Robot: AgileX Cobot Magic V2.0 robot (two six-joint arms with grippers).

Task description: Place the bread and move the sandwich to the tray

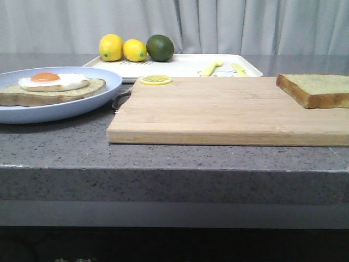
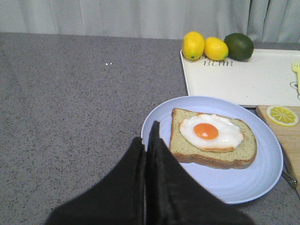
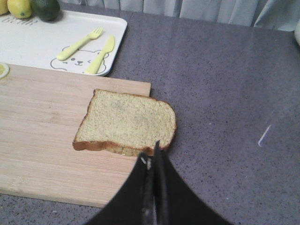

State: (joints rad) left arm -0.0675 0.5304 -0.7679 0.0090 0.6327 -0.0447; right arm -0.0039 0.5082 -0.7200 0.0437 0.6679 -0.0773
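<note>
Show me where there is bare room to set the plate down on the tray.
The tray is bare in its middle, between the lime and the yellow fork. Its far-left edge is crowded by two lemons; its right end holds the fork and knife.

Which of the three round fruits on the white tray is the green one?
The lime, at the right end of the row in the front view. The two lemons beside it are yellow; it is dark green.
</note>
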